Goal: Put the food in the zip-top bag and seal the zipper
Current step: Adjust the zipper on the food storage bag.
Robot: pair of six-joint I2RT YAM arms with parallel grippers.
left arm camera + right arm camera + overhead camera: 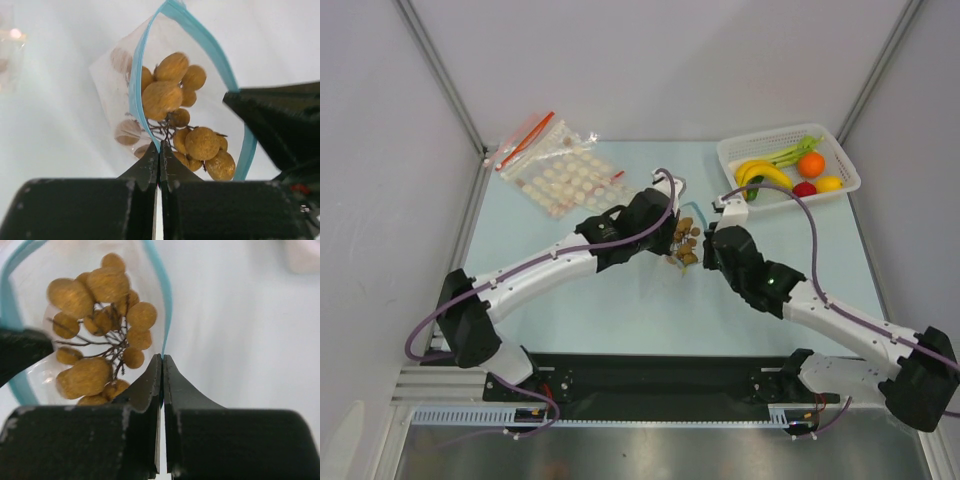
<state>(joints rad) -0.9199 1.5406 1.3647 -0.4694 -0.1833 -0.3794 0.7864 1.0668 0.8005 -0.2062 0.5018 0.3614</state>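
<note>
The bunch of tan-brown round fruits (684, 241) sits inside the small clear zip-top bag (120, 80) at mid table between my two grippers. Its mouth gapes open, rimmed by the light blue-teal zipper strip (200, 35). My left gripper (159, 146) is shut on one side of the strip; fruits (162, 97) show just beyond it. My right gripper (162, 358) is shut on the opposite side of the strip (164, 295), with the fruits (100, 315) inside the bag to its left. A small red round fruit (804, 189) lies in the basket.
A white basket (740, 150) at the back right holds bananas (763, 174), an orange (810, 164), a lemon (829, 184) and green stalks. A clear bag with a red strip (527, 140) and white discs (565, 180) inside lies at the back left.
</note>
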